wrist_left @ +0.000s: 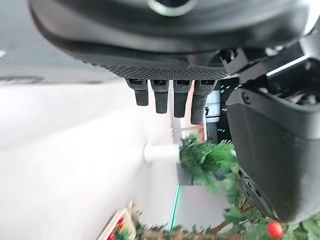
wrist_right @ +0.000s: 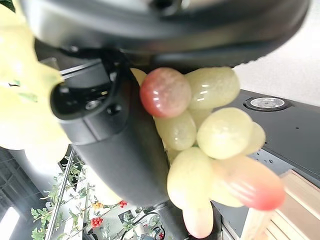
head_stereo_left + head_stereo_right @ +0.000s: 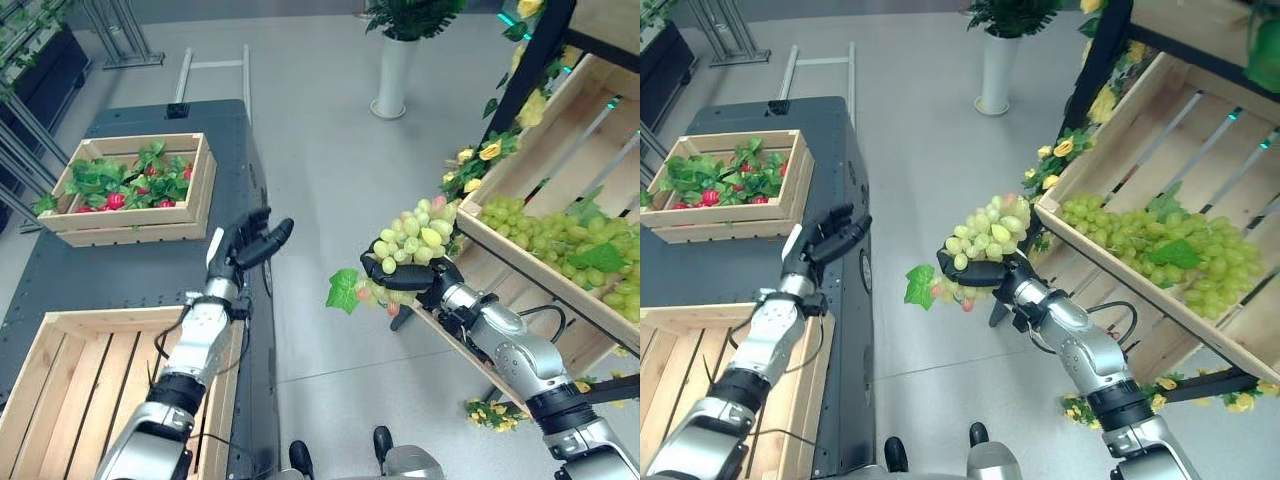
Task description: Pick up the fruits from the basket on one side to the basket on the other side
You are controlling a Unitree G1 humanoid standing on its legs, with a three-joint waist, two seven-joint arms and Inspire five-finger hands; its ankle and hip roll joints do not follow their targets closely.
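green grape bunch (image 3: 412, 240) clasped in right hand (image 3: 412, 279) over floor | left hand (image 3: 245, 243) relaxed, holding nothing, above dark table (image 3: 120, 270)

Pale rough-sawn wooden crates (image 3: 132, 190) sit on a matt dark table (image 3: 150, 265); the grape bunch (image 3: 412, 240) looks smooth, glossy plastic; the floor (image 3: 320, 160) is smooth grey with a faint sheen

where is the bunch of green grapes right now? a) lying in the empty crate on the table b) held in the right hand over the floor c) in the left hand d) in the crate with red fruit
b: the right hand has its fingers curled around the grape bunch, over the floor between the table and the shelf crate; the left hand is open and holds nothing.
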